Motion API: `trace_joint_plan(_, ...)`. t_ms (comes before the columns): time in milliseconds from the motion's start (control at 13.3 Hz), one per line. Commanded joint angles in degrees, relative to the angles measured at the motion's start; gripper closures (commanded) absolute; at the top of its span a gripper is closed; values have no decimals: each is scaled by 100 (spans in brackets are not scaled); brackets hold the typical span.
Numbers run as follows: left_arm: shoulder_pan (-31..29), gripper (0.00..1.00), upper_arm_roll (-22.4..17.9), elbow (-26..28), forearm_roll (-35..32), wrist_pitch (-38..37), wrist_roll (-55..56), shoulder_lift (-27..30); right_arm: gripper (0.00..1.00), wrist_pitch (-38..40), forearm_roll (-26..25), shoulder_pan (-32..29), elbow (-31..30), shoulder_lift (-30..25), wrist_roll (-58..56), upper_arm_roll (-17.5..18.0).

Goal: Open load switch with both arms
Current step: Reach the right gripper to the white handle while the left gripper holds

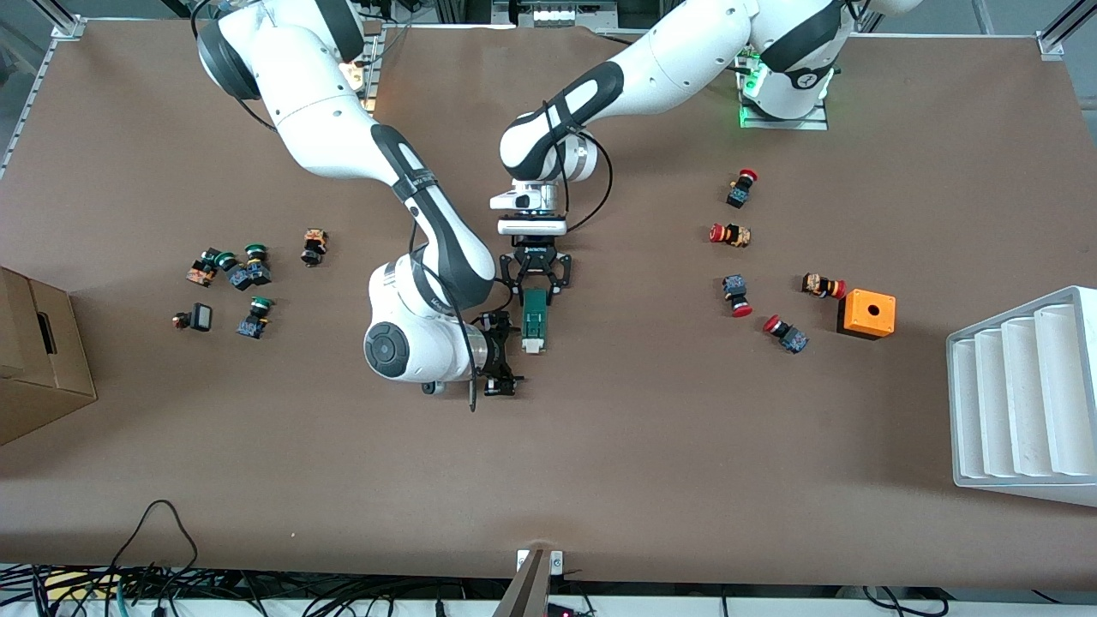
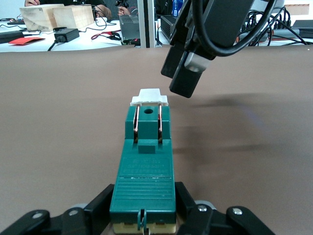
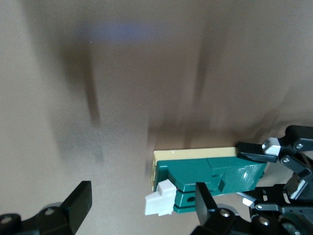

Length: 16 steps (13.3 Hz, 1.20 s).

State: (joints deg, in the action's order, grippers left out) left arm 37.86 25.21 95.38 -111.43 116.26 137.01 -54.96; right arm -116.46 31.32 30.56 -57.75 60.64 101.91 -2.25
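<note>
The dark-green load switch point(image 1: 535, 319) lies on the brown table near its middle, with its white lever point(image 1: 533, 346) at the end nearer the front camera. My left gripper point(image 1: 536, 276) is shut on the switch's other end; in the left wrist view its fingers point(image 2: 188, 203) clamp both sides of the green body point(image 2: 146, 161). My right gripper point(image 1: 506, 354) stands open at the lever end, on the side toward the right arm's end of the table. In the right wrist view the lever point(image 3: 160, 198) sits between its spread fingers point(image 3: 79, 199), untouched.
Several red-capped push buttons point(image 1: 731, 234) and an orange box point(image 1: 866, 314) lie toward the left arm's end, with a white ribbed rack point(image 1: 1024, 398) at the table's edge. Green-capped buttons point(image 1: 254, 266) and a cardboard box point(image 1: 38, 356) lie toward the right arm's end.
</note>
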Motion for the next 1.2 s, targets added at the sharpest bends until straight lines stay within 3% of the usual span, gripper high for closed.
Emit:
trace_joint_plan(0, 29, 74, -69, -327, -204, 371, 36, -252, 10, 45, 94, 81, 221, 106, 189, -12)
trace_joint_plan(301, 29, 74, -60, -336, -204, 371, 37, -252, 11, -43, 85, 213, 221, 106, 295, -30)
trace_joint_plan(752, 29, 74, -60, -345, -204, 371, 36, -252, 27, -52, 14, 310, 203, 141, 295, -39)
trace_joint_plan(1128, 29, 74, -60, -354, -204, 380, 36, -252, 48, -52, 14, 310, 203, 141, 286, -56)
